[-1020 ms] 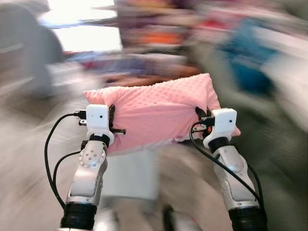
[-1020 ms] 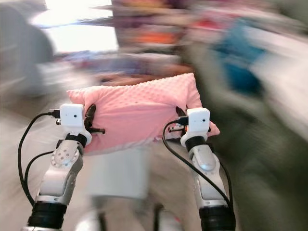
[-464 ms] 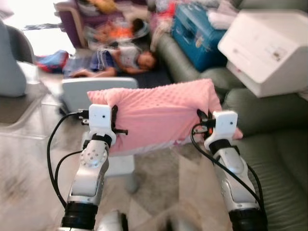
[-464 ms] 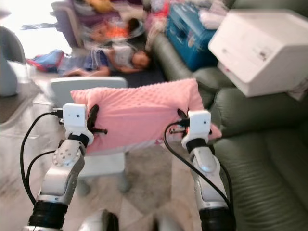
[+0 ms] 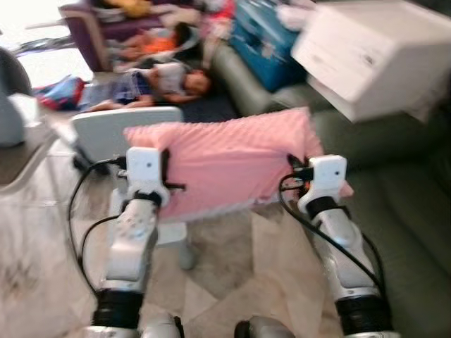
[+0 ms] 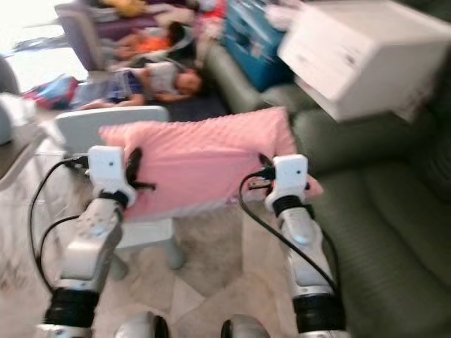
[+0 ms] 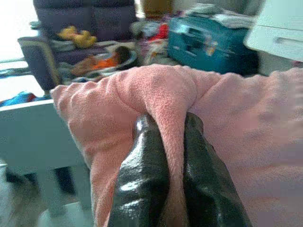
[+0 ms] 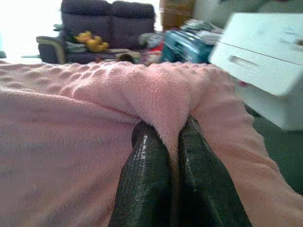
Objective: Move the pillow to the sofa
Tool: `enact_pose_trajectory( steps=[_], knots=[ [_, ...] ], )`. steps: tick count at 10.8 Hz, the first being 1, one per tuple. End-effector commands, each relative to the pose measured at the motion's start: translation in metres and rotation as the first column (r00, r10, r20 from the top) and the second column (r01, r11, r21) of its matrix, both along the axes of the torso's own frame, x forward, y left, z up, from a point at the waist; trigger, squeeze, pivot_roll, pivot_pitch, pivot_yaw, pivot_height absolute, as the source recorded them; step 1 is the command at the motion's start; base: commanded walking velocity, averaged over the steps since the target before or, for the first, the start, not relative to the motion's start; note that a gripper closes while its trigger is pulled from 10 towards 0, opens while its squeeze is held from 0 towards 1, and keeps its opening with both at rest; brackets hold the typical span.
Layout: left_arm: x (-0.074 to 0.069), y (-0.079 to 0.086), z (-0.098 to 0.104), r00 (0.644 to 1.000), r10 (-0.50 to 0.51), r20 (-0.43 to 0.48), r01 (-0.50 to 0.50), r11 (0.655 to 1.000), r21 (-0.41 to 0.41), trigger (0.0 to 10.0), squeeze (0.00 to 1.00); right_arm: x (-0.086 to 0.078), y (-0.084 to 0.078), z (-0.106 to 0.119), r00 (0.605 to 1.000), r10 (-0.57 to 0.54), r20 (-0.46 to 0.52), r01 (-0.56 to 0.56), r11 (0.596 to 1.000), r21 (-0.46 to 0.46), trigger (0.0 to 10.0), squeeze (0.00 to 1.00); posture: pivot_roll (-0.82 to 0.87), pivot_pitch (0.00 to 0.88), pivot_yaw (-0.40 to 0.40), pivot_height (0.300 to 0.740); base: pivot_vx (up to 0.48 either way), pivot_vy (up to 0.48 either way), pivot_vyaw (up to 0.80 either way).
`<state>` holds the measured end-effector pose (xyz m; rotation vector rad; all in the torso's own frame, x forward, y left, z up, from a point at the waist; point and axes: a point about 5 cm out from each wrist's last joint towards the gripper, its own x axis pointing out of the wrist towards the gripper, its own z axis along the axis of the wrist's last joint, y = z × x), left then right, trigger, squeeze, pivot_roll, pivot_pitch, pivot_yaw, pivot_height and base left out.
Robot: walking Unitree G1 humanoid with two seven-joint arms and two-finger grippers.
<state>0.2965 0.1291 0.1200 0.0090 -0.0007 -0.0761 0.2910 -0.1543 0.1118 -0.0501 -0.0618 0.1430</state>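
Note:
A pink dimpled pillow point(image 5: 229, 158) hangs in the air between my two arms, held stretched out in front of me. My left gripper point(image 7: 171, 142) is shut on a pinched fold at the pillow's left end. My right gripper point(image 8: 171, 142) is shut on a fold at the right end. The dark green sofa point(image 5: 402, 204) lies to my right, its seat cushions just beyond the pillow's right corner. In the head views the fingers show beside the white wrist blocks.
A large white box point(image 5: 366, 53) rests on the sofa's far end, with a blue case point(image 5: 264, 39) behind it. A small white chair point(image 5: 116, 130) stands on the tiled floor under the pillow's left side. A person point(image 5: 151, 81) lies on the floor beyond.
The camera has swung toward the sofa, so the white box and green cushions have shifted left and nearer. The blur of a second ago has eased. Both grippers keep their hold on the pillow.

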Motion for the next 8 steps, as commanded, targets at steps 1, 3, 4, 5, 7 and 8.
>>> enact_pose_trajectory(
  steps=[1, 3, 4, 5, 7, 8],
  knots=[
    [0.0005, -0.0007, 0.003, 1.0, -0.012, 0.014, 0.012, 1.0, 0.002, 10.0, 0.0, 0.0009, -0.0015, 0.0006, 1.0, -0.016, -0.002, 0.016, 1.0, 0.001, 10.0, 0.0, -0.05, 0.059, -0.023, 0.74, 0.0, 0.0, -0.8],
    [-0.0003, -0.0029, 0.002, 1.0, -0.025, 0.012, 0.025, 1.0, 0.001, 10.0, 0.0, 0.0, 0.0006, -0.0006, 1.0, -0.013, -0.005, 0.013, 1.0, 0.001, 10.0, 0.0, -0.05, 0.058, -0.022, 0.74, 0.0, 0.0, -0.8],
    [0.0003, -0.0043, 0.0024, 0.999, -0.03, 0.014, 0.03, 1.0, 0.002, 10.0, 0.0, 0.0006, 0.0, -0.0005, 1.0, -0.014, -0.005, 0.014, 1.0, 0.001, 10.0, 0.0, -0.05, 0.057, -0.022, 0.74, 0.0, 0.289, -0.8],
    [0.0001, -0.0049, 0.002, 0.999, -0.034, 0.015, 0.034, 0.999, 0.005, 10.0, 0.0, 0.0009, -0.0004, -0.0006, 1.0, -0.015, -0.005, 0.015, 1.0, -0.001, 10.0, 0.0, -0.05, 0.056, -0.022, 0.74, 0.0, 0.285, -0.8],
    [0.0001, -0.0058, 0.002, 0.999, -0.038, 0.014, 0.038, 0.999, 0.004, 10.0, 0.0, 0.0007, -0.0008, -0.0008, 1.0, -0.016, -0.006, 0.016, 1.0, -0.002, 10.0, 0.0, -0.05, 0.057, -0.025, 0.74, 0.0, 0.287, -0.8],
    [-0.0002, -0.0067, 0.0019, 0.999, -0.04, 0.014, 0.04, 0.999, 0.005, 10.0, 0.0, 0.0006, -0.0007, -0.001, 1.0, -0.016, -0.006, 0.016, 1.0, -0.003, 10.0, 0.0, -0.05, 0.058, -0.025, 0.74, 0.0, 0.0, -0.8]
  ],
)
